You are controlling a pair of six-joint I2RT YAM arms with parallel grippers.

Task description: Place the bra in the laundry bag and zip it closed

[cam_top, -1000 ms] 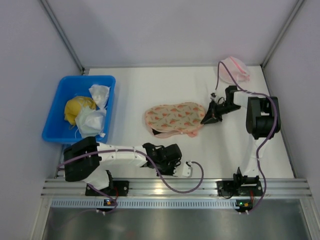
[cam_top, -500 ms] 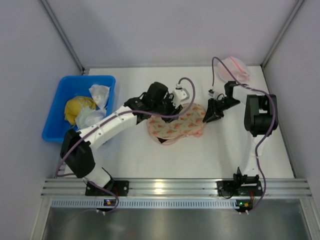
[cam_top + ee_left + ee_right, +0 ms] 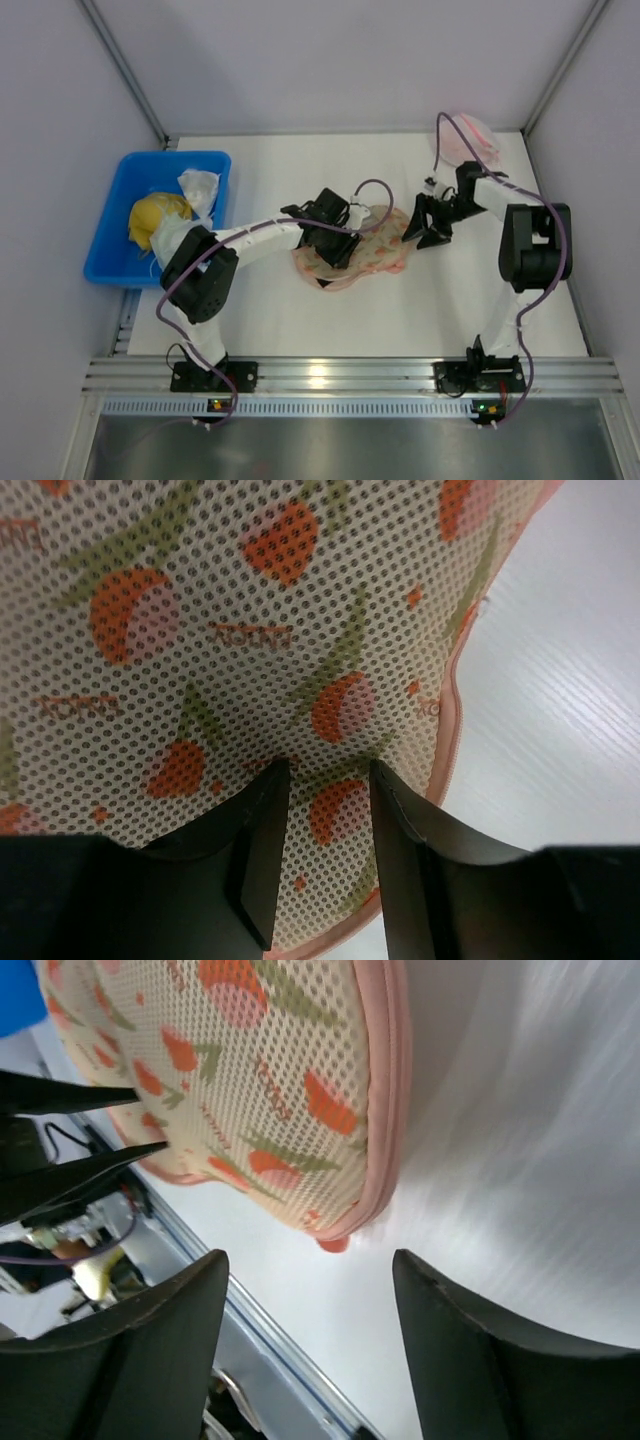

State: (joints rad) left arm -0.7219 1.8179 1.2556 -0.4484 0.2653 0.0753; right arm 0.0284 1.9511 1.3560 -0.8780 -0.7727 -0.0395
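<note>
The laundry bag (image 3: 378,250), peach mesh with red-orange marks, lies flat at mid-table. My left gripper (image 3: 335,243) is right over its left half. In the left wrist view the left gripper (image 3: 325,775) stands open, fingertips (image 3: 268,780) down on the mesh of the laundry bag (image 3: 250,630), nothing pinched. My right gripper (image 3: 425,230) sits just off the bag's right end. It is partly open (image 3: 308,1260), and the laundry bag's (image 3: 270,1090) pink zipper edge and orange pull tab (image 3: 335,1245) lie just ahead of it, untouched. The bra is hidden.
A blue bin (image 3: 105,255) at the left holds a yellow cloth lump (image 3: 152,216) and white cloth bundles (image 3: 198,187). A pink-and-white mesh bundle (image 3: 468,138) lies at the back right corner. A metal rail (image 3: 330,375) runs along the near edge.
The left arm swung from the near edge up onto the bag and its gripper opened. The right gripper opened at the bag's right end. The bag shifted slightly.
</note>
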